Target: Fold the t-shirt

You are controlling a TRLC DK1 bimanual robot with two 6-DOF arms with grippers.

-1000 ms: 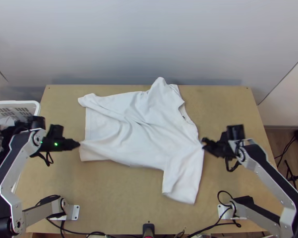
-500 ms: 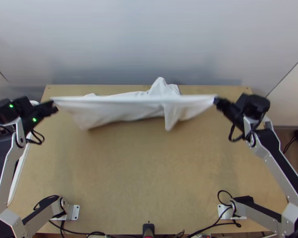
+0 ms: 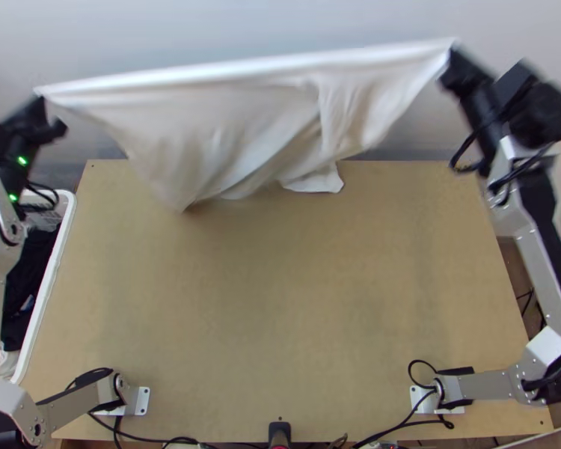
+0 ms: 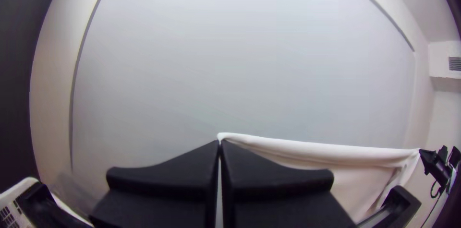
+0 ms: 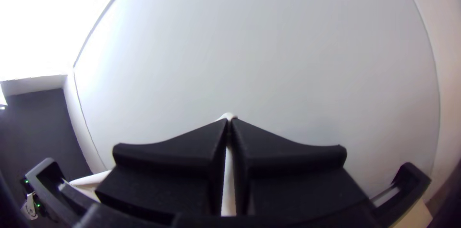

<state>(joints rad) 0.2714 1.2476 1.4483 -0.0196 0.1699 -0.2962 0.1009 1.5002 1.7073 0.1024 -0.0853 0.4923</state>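
"What containers do you see?"

"One: a white basket [image 3: 54, 258] beside the table [image 3: 295, 322], on the left arm's side. Its wall has slots, as the left wrist view shows too."

"And inside it?"

"Dark cloth [image 3: 32, 273], plus some pale cloth [image 3: 8, 362] toward the near end. The left arm covers part of it, so I can't tell how many pieces there are."

"Where's the t-shirt?"

"Up in the air, stretched between the two grippers, at the far side of the table. The white t-shirt [image 3: 228, 123] has its upper edge drawn nearly straight, and the rest hangs below in soft folds. A lower part lies across the table's far edge in the top view; whether it touches the wood, I can't tell."

"How are the grippers doing?"

"Both pinch cloth. The left gripper [image 3: 41, 96] has its fingers [image 4: 163, 175] pressed together on one end of that upper edge. The right gripper [image 3: 452, 54] has the other end, a bit of white poking out between its closed fingers [image 5: 168, 156]."

"Give me the count, then."

"One t-shirt, one basket, one table. Two arms, two grippers, two fingers on each. Two pale base plates, the left plate [image 3: 140, 401] and the right plate [image 3: 421, 399], near the table's near edge. And one dark upright piece [image 3: 279, 432] at the middle of that edge."
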